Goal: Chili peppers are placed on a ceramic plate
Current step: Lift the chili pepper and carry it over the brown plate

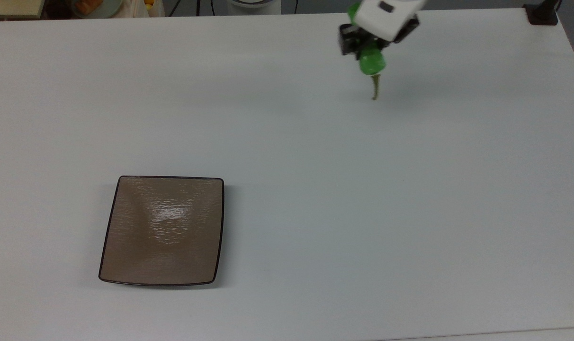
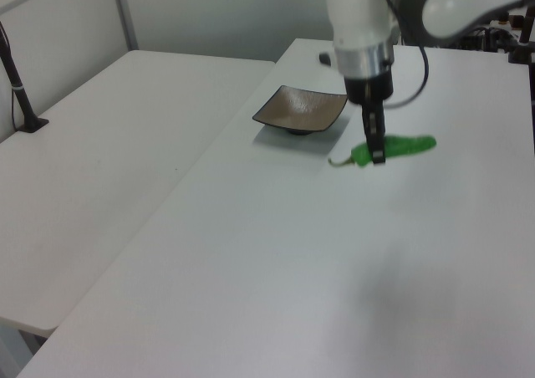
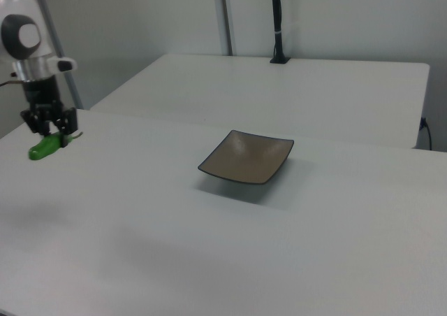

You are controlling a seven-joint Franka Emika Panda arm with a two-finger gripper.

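The green chili pepper (image 1: 372, 63) hangs above the white table, held crosswise in my gripper (image 1: 368, 47), which is shut on it. Its thin stem (image 1: 375, 89) points toward the top view's bottom. In the left view the chili pepper (image 2: 401, 147) lies level in the gripper (image 2: 374, 154), stem toward the plate. In the right view, gripper (image 3: 50, 135) and chili pepper (image 3: 42, 148) are at the far left. The square brown ceramic plate (image 1: 164, 230) sits bare at the top view's lower left, far from the gripper; the same ceramic plate (image 2: 301, 110) (image 3: 246, 156) appears in both side views.
The white table (image 1: 315, 189) is wide around the plate. A second white table (image 2: 100, 169) adjoins it at the left view's left. A black post base (image 1: 542, 14) stands at the top view's upper right corner. Clutter lies beyond the far edge (image 1: 88, 7).
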